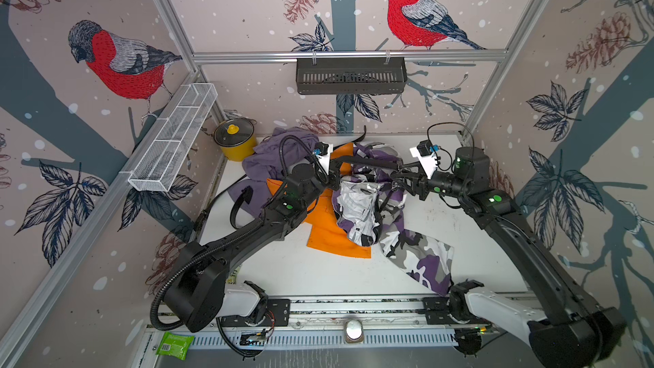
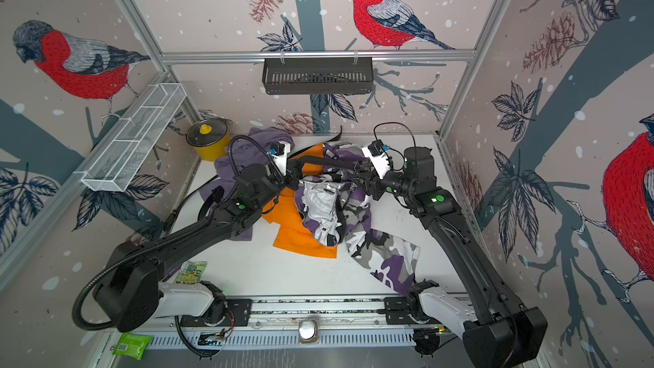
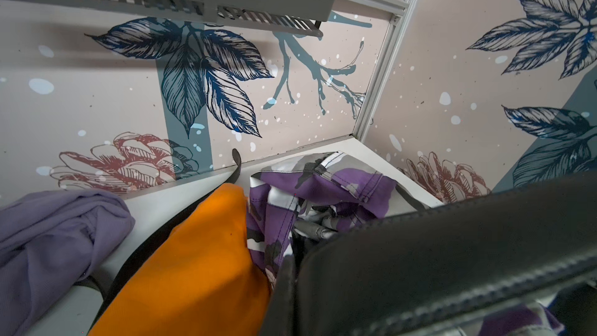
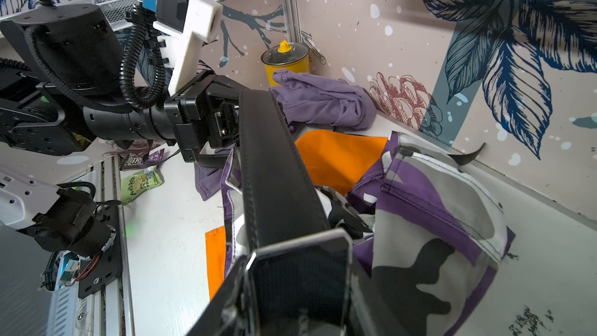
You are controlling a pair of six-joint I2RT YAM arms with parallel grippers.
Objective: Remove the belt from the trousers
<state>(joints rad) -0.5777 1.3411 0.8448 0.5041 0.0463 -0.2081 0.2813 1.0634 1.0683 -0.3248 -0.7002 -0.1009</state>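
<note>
Above the purple, grey and white camouflage trousers (image 1: pixel 361 203): I see the black stitched leather belt (image 1: pixel 368 163) stretched straight between both grippers, lifted clear of the crumpled fabric.
Left gripper (image 4: pixel 237 114): clamped tight on one end of that raised stretch.
Right gripper (image 1: pixel 400 174): jaws partly closed across the belt's flat, gripping it.
Belt loops: I cannot tell whether the belt runs through any.
Black strap tip (image 1: pixel 363 132): curls up at the wall behind the trousers.
Flat orange cloth (image 1: pixel 329 235): under the trousers.
Lilac garment (image 1: pixel 269 157): bunched beside the trousers, past the orange cloth.
</note>
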